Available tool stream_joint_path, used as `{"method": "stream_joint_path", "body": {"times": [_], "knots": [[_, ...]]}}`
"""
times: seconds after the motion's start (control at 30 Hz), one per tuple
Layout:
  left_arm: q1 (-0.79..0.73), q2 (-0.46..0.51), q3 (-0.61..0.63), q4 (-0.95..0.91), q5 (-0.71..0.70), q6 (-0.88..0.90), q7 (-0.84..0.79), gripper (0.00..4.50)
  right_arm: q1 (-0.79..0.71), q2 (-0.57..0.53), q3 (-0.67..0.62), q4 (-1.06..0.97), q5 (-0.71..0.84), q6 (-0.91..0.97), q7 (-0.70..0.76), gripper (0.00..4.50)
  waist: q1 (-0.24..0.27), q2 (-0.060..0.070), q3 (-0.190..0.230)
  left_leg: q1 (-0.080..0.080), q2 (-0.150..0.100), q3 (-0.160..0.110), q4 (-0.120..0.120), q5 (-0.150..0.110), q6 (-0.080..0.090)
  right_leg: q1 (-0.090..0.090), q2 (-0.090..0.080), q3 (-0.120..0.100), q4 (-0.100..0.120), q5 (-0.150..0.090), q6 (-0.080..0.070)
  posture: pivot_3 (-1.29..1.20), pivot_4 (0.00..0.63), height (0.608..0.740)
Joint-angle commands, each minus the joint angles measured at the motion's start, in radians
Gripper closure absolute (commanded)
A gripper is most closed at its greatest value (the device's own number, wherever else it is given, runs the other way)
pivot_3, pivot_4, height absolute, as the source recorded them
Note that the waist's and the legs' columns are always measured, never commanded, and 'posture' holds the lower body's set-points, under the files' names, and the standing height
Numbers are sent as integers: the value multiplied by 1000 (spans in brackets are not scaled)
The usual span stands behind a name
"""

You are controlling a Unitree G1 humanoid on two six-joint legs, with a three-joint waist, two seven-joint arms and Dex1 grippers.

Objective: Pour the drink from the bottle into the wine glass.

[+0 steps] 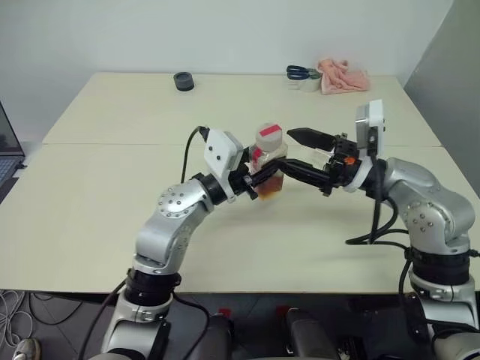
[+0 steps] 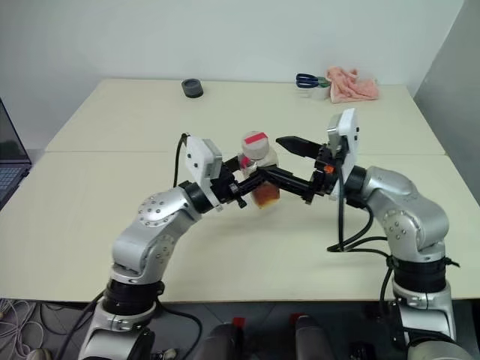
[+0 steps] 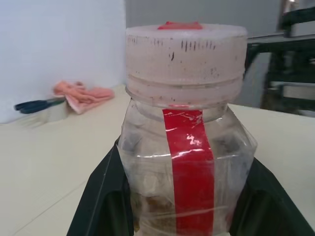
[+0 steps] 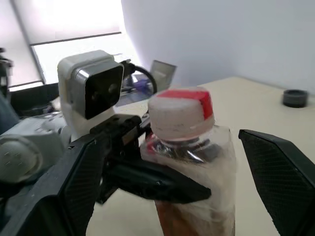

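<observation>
My left gripper [image 1: 256,180] is shut on the bottle [image 1: 268,161], holding it upright above the middle of the table [image 1: 112,195]. The bottle is small, squat and clear, with a pale cap [image 1: 269,136] marked red on top and a red strip [image 3: 189,167] down its side. The amber drink [image 1: 271,187] fills its lower part. My right gripper [image 1: 298,154] is open, reaching in from the right. Its fingers [image 4: 280,172] stand wide on either side of the bottle's upper part, apart from it. The wine glass is out of view.
A pink cloth [image 1: 343,76] lies at the table's far right edge, with blue-handled scissors [image 1: 300,73] beside it on something clear. A small dark round object [image 1: 184,81] sits at the far left. A laptop's corner [image 1: 6,154] shows at the left.
</observation>
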Motion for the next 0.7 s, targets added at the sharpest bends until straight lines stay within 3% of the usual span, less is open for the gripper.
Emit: {"method": "stream_joint_path", "body": {"times": [0.03, 0.17, 0.5, 0.6, 0.7], "knots": [[-18, -23, 6, -5, 30, -55, 39, 2695, -26, 73, 24, -84, -36, -24, -156, 21, -1, 0, 0, 0, 0, 0, 0, 0, 0, 0, 0, 0, 1, 0, 0, 0, 150, 740], [-40, -34, 9, 17, 40, -65, 47, 2695, -42, 142, 68, -77, -145, -77, -290, 21, 3, 0, 0, 0, -1, 0, 0, 0, 0, 0, 0, 0, 0, 0, 0, 0, 150, 740], [-55, -25, 8, 4, 30, -51, 39, 2695, -21, 139, 117, -36, -215, -142, -283, 21, 5, 0, 0, -1, -1, 0, 0, 0, 0, 0, -1, 0, -1, 0, 0, 0, 150, 740], [-53, -21, 9, 4, 30, -52, 38, 2695, -23, 141, 110, -31, -206, -140, -276, 643, 4, 0, 0, 0, -1, 0, 0, 0, 0, 0, -1, 0, -1, 0, 0, 0, 150, 740], [-48, -16, 13, 1, 30, -50, 36, 2695, -23, 138, 103, -33, -192, -136, -263, 1731, 3, 0, 0, 0, -1, 0, 0, 0, 0, 0, -1, 0, -1, 0, 0, 0, 150, 740]]}}
